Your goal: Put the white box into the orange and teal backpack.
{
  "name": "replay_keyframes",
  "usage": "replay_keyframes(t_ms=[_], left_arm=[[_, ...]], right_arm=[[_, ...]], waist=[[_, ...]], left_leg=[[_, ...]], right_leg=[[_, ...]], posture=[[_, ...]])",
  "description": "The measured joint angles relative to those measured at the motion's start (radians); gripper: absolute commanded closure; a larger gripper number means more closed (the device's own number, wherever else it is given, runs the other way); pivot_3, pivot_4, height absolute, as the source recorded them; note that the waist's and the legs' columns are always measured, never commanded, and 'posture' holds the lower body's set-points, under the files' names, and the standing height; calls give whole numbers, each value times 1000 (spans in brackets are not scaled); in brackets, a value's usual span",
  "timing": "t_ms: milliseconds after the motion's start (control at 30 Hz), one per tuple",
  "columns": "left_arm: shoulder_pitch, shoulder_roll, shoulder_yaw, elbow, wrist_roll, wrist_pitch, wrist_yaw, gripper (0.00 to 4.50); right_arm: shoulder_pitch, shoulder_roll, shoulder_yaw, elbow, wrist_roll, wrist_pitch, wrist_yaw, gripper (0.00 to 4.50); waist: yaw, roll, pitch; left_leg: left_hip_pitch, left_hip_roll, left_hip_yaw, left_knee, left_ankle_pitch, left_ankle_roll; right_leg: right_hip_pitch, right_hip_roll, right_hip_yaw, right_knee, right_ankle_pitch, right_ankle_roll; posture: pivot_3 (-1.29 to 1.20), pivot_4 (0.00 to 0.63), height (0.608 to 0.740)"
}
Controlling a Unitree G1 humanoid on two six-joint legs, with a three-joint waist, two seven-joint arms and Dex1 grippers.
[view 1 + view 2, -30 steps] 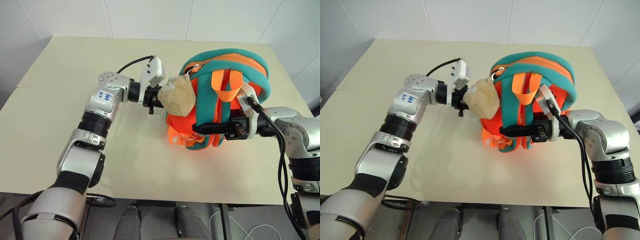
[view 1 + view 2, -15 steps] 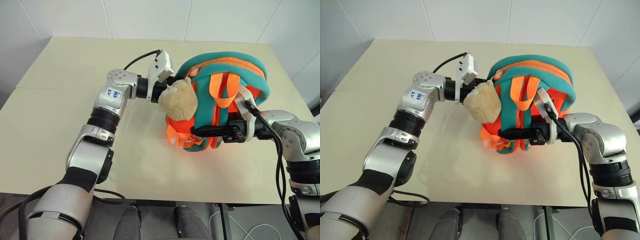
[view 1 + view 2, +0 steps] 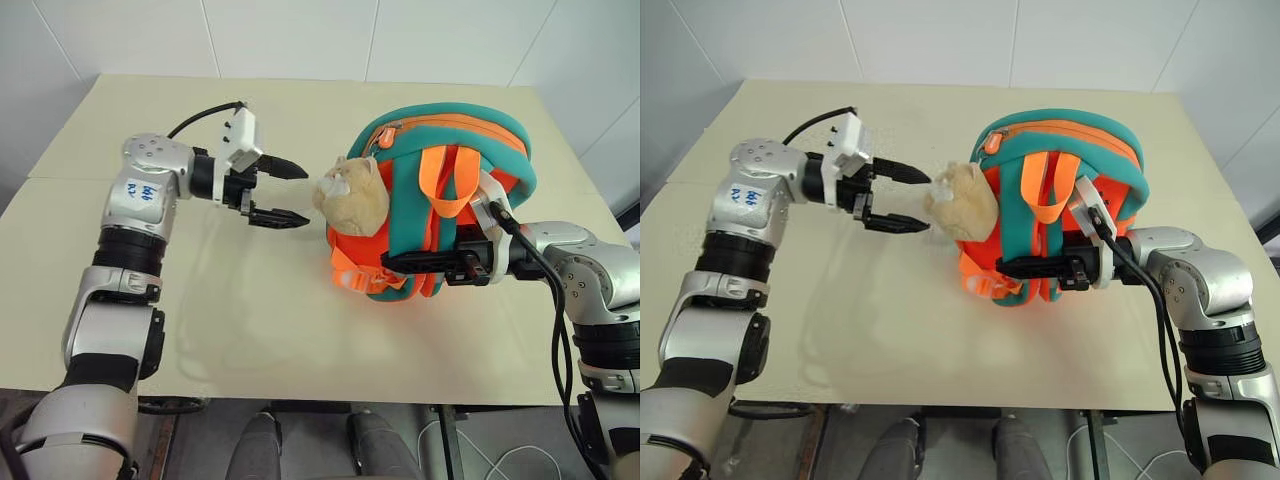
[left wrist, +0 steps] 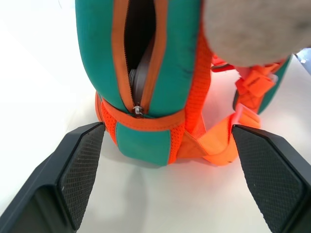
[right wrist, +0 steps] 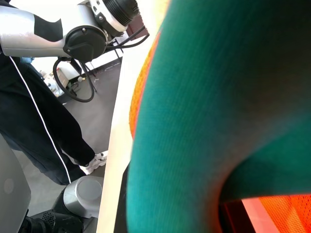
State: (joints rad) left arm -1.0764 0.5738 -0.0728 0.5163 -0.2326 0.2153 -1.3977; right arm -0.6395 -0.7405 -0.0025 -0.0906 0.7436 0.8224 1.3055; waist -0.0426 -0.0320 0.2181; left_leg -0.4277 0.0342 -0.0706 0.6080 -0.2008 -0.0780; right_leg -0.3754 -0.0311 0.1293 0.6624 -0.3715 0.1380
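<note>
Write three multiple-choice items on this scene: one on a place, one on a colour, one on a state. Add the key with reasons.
1. Where does the plush toy hang?
A. on the backpack's side facing the left gripper
B. on the table's far edge
C. in the right gripper

2. What colour is the backpack's zip band?
A. black
B. orange
C. white

3. How is the left gripper?
A. shut on the toy
B. shut on a strap
C. open, holding nothing

Key:
1 A, the toy sits between the backpack and that gripper.
2 B, orange tape lines the partly open zip.
3 C, its fingers stand spread, short of the toy.
</note>
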Motion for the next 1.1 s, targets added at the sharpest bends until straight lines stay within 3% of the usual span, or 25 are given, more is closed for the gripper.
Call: replay_keyframes(t_ms=[333, 600, 733, 933, 1033, 1100], left_arm=[[161, 28, 47, -473, -201, 274, 58, 52], [164, -27, 60, -499, -210, 255, 188, 52], [172, -74, 51, -497, -197, 218, 242, 1226], [186, -64, 41, -497, -193, 206, 242, 3054], [186, -63, 41, -494, -193, 197, 242, 3822], [185, -62, 41, -487, -193, 192, 240, 4107]], right_arm=[[1, 0, 2, 3, -14, -8, -2, 4500], [1, 1, 9, 12, -19, -12, -2, 4500], [1, 4, 9, 13, -19, -14, -5, 4500], [1, 4, 9, 13, -19, -14, -12, 4500], [1, 4, 9, 13, -19, -14, -12, 4500], [1, 5, 9, 13, -19, -15, -13, 4500]], waist=[[-4, 0, 0], [-10, 0, 0], [-9, 0, 0], [-11, 0, 0], [-10, 0, 0], [-11, 0, 0]], left_leg=[[0, 1, 0, 2, 0, 0], [1, 0, 0, 4, 0, 0], [0, 0, 0, 4, 0, 0], [0, 0, 0, 4, 0, 0], [0, 0, 0, 4, 0, 0], [0, 0, 0, 4, 0, 0]], right_leg=[[1, 0, 0, 1, 0, 0], [2, 0, 0, 1, 1, 1], [2, 0, 0, 0, 1, 1], [2, 0, 1, 0, 1, 1], [2, 0, 1, 0, 1, 1], [2, 1, 1, 0, 1, 1]], posture=[[0, 150, 740], [0, 150, 740], [0, 150, 740], [0, 150, 740], [0, 150, 740], [0, 150, 740]])
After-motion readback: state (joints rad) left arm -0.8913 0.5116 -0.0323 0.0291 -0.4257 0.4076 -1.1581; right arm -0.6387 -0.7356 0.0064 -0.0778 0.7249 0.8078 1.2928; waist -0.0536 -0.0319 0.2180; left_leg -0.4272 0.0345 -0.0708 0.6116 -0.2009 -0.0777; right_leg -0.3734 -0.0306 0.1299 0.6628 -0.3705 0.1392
